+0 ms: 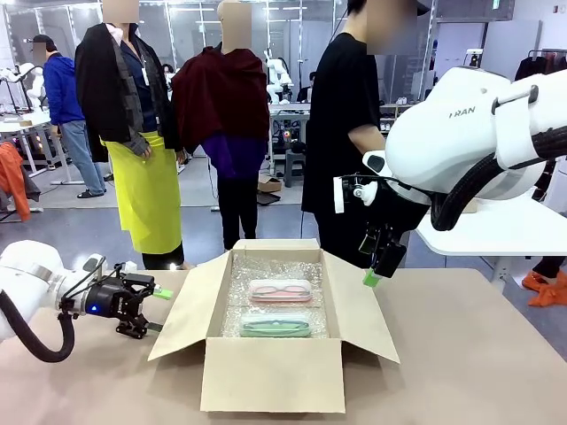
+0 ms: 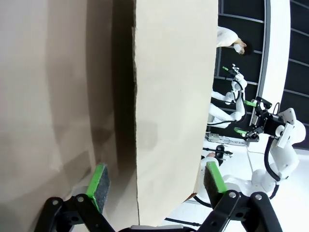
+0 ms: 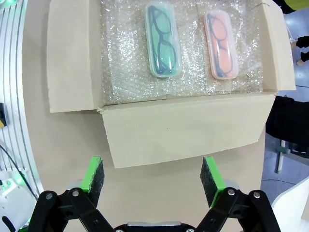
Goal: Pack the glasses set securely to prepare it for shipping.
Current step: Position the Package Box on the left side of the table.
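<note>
An open cardboard box (image 1: 270, 376) stands mid-table, lined with bubble wrap (image 1: 275, 270). Two clear glasses cases lie flat and side by side on the wrap: the pink case (image 1: 279, 289) farther back, the mint green case (image 1: 275, 326) nearer. From above I see the green case (image 3: 163, 38) and the pink case (image 3: 221, 44). My left gripper (image 1: 159, 310) is open, level with the box's left flap (image 1: 190, 305); that flap's edge (image 2: 174, 96) runs between its fingers (image 2: 99, 181). My right gripper (image 1: 372, 279) hangs open above the right flap (image 3: 183, 133), holding nothing.
All the box's flaps are folded outward. A person in a black top (image 1: 345, 133) stands at the table's far side, behind the box. Bare tabletop (image 1: 478, 354) lies right of the box. A white table (image 1: 505, 226) stands behind my right arm.
</note>
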